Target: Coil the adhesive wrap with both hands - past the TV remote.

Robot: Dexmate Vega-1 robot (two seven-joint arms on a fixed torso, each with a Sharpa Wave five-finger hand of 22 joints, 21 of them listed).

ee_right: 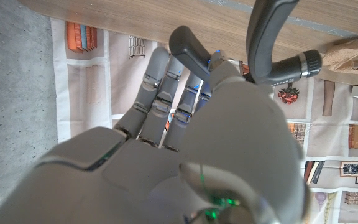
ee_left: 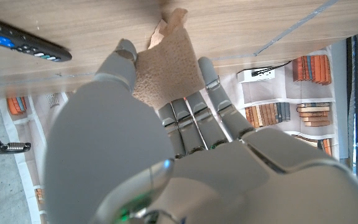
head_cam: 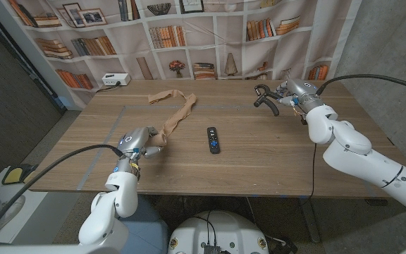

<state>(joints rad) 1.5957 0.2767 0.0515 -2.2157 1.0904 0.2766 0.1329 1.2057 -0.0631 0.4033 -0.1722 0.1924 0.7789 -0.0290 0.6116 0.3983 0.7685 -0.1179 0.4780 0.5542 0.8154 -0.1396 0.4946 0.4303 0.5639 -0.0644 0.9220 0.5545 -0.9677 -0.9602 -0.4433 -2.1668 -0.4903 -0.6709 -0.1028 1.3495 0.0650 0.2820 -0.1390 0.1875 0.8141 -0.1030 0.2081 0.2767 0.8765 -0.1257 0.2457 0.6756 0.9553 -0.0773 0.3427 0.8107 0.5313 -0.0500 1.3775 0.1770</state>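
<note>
Item: tan, crinkled strip of adhesive wrap (head_cam: 177,113), partly draped on the wooden surface (head_cam: 259,152) left of the black TV remote (head_cam: 213,139). Light, limp, self-clinging; best taken at its ends. Left robot hand (head_cam: 141,143) grasps the near end; right robot hand (head_cam: 282,94) clasps a black hand-grip exerciser (head_cam: 262,96).

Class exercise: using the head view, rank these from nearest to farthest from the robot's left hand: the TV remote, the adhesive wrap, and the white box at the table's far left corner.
1. adhesive wrap: its near end is held in the left hand.
2. TV remote: mid-table, to that hand's right.
3. white box: far left corner, by the backdrop.
</note>
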